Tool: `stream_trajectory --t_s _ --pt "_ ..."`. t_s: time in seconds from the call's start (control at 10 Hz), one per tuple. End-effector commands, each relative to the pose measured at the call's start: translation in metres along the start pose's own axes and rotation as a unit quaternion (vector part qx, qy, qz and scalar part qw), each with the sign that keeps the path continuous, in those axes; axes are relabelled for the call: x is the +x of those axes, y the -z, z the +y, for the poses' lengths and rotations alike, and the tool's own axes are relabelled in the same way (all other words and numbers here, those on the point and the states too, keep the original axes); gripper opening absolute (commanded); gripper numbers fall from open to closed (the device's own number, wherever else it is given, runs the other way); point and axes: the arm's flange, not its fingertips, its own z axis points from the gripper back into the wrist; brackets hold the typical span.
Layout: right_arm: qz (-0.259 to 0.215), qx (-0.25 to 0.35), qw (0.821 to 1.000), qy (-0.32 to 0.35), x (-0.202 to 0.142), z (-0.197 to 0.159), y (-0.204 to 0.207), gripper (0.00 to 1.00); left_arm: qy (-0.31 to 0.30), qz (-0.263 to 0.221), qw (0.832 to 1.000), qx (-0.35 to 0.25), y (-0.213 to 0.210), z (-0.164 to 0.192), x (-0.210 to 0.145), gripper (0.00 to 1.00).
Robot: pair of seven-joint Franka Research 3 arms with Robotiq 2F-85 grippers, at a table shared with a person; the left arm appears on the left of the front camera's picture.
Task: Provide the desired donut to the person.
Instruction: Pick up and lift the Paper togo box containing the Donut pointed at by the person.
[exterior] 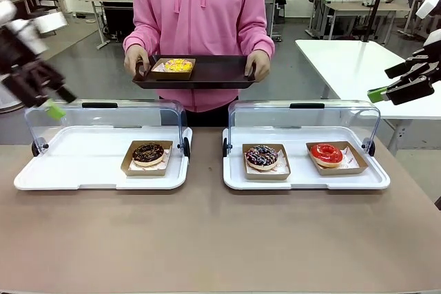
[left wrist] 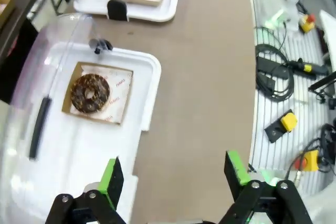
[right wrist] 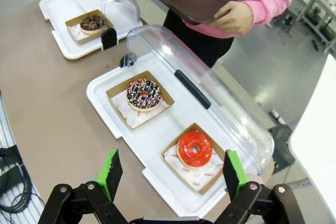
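The person (exterior: 200, 12) in a pink hoodie stands at the far side and holds a dark serving tray (exterior: 220, 74) with both hands. A yellow donut (exterior: 178, 65) in a cardboard box lies on it. A chocolate donut (exterior: 148, 153) (left wrist: 90, 93) sits in the left white tray (exterior: 76, 163). A sprinkled donut (exterior: 262, 156) (right wrist: 143, 94) and a red donut (exterior: 326, 153) (right wrist: 194, 149) sit in the right white tray (exterior: 303, 178). My left gripper (exterior: 49, 101) (left wrist: 173, 174) hangs open above the left tray's near-left part. My right gripper (exterior: 386, 82) (right wrist: 170, 174) hangs open, high and right of the red donut.
Both white trays have clear domed lids (exterior: 103, 118) (exterior: 303, 115) swung open toward the person. A white side table (exterior: 358, 67) stands at the right. Cables and button boxes (left wrist: 283, 121) lie beside the brown table (exterior: 207, 239), whose near half is bare.
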Motion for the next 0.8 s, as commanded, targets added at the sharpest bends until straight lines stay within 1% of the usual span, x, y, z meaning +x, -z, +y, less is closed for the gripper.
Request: stream_trajectory --t_s 0.0,0.1,0.3,0.4,0.5,0.7 --pt "0.002 0.004 1.000 -0.001 -0.001 0.000 0.001 1.00 -0.030 -0.052 0.996 0.069 0.001 -0.041 -0.039 1.00" --pt "0.002 0.004 1.000 -0.001 -0.001 0.000 0.001 1.00 -0.051 -0.068 0.991 0.104 -0.001 -0.062 -0.061 1.00" --pt "0.002 0.004 1.000 -0.001 -0.001 0.000 0.001 1.00 -0.092 -0.078 0.982 0.144 0.005 -0.082 -0.090 1.00" --pt "0.002 0.004 1.000 -0.001 -0.001 0.000 0.001 1.00 -0.114 -0.085 0.976 0.166 0.005 -0.083 -0.102 1.00" --pt "0.002 0.004 1.000 -0.001 -0.001 0.000 0.001 1.00 -0.137 -0.077 0.969 0.191 0.003 -0.081 -0.113 1.00" --pt "0.002 0.004 1.000 -0.001 -0.001 0.000 0.001 1.00 -0.164 -0.077 0.958 0.224 -0.004 -0.077 -0.123 1.00"
